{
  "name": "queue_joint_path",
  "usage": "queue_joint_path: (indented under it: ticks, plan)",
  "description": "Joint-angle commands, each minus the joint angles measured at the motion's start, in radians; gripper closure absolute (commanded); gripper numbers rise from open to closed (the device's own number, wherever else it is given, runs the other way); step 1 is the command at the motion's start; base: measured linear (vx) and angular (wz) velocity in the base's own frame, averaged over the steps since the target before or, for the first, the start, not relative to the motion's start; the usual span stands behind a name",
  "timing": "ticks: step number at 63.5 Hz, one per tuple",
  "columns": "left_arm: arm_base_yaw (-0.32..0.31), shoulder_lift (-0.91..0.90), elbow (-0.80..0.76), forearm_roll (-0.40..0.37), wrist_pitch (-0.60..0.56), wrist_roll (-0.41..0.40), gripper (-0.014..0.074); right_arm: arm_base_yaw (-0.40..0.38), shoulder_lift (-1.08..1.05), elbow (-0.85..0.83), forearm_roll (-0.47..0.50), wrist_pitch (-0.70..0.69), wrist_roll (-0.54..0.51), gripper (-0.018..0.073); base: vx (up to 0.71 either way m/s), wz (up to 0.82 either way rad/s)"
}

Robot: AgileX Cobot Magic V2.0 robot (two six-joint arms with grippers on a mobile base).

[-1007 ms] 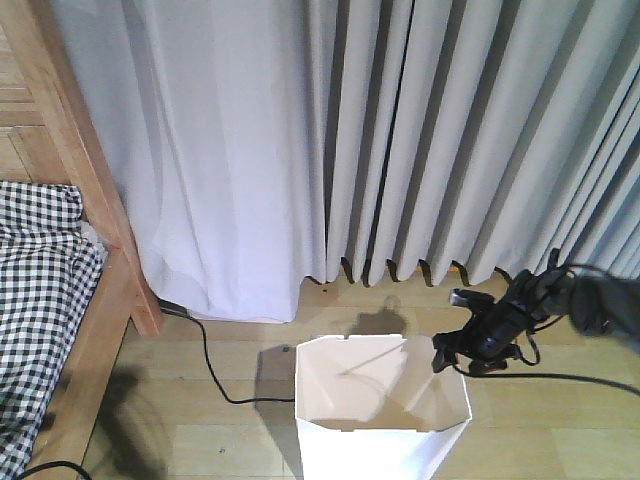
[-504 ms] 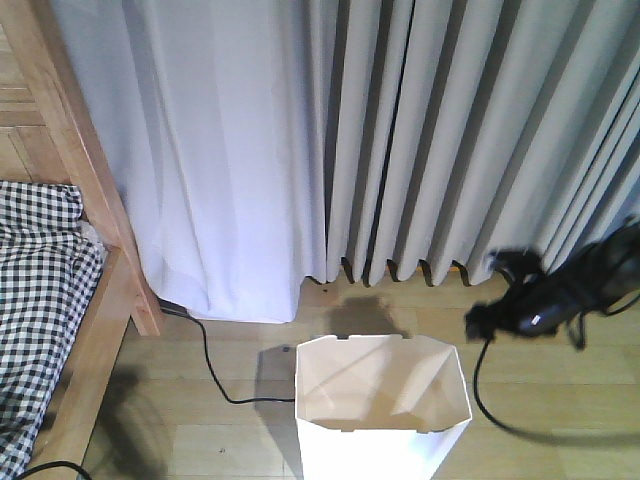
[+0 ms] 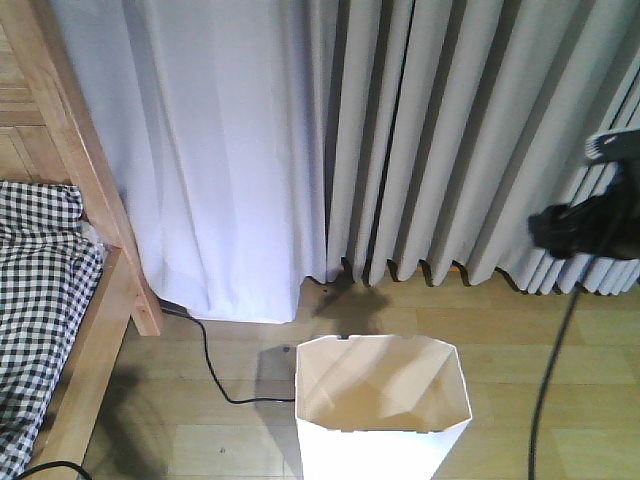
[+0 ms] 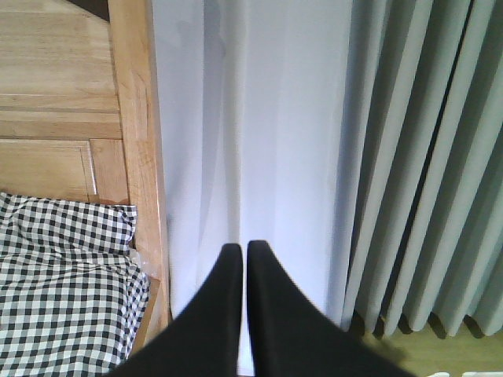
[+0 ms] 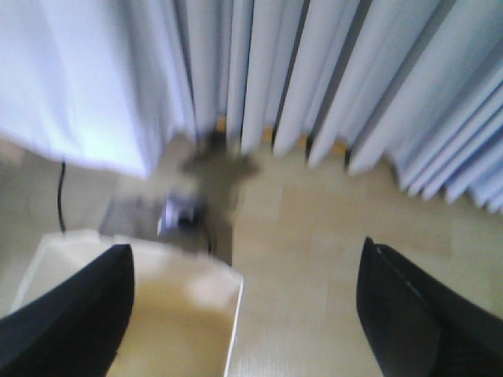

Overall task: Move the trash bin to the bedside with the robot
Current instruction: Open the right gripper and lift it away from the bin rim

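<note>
Front view: I count one trash bin (image 3: 382, 405), white, open top, cream inside, standing upright on the wood floor at bottom center, apart from everything else. One bed (image 3: 55, 290) sits on the left, wooden post and side rail, checked bedding on top; the bin is well apart from it, to its right. One loose black floor cable (image 3: 207, 360) runs from under the curtain toward the bin's left side. Curtains (image 3: 350, 140) fill the back, a whiter panel on the left and grey pleats on the right. One black arm, the right arm (image 3: 580, 225), shows at the right edge, raised in front of the curtain, above and to the right of the bin, not touching it. It is blurred, so I cannot tell its claw here. One black cable (image 3: 550, 380) hangs from it.

Left wrist view: left gripper (image 4: 237, 250) shows two black fingers pressed together, nothing between them. It points at the white curtain, with the bed post and checked bedding to its left.

Right wrist view, blurred: right gripper (image 5: 244, 267) shows two black fingers spread wide apart, holding nothing. The bin's rim lies below at lower left, under the left finger (image 5: 75, 314); contact I cannot tell.
</note>
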Motion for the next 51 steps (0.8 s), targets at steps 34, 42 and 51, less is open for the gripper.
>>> queue_joint_path:
  ticks: [34, 42, 51]
  plan:
    - [0.0, -0.013, 0.026, 0.0, -0.081, -0.002, 0.0602, -0.001, -1.039, 0.411, 0.016, -0.106, 0.144, -0.0013, 0.0, 0.0]
    - [0.0, -0.013, 0.026, 0.0, -0.081, -0.002, 0.0602, -0.001, -1.155, 0.481, 0.048, -0.215, 0.175, -0.0013, 0.0, 0.0]
    - [-0.001, -0.013, 0.026, 0.001, -0.081, -0.002, 0.0602, -0.001, -1.169, 0.485, 0.064, -0.154, 0.175, -0.0013, 0.0, 0.0]
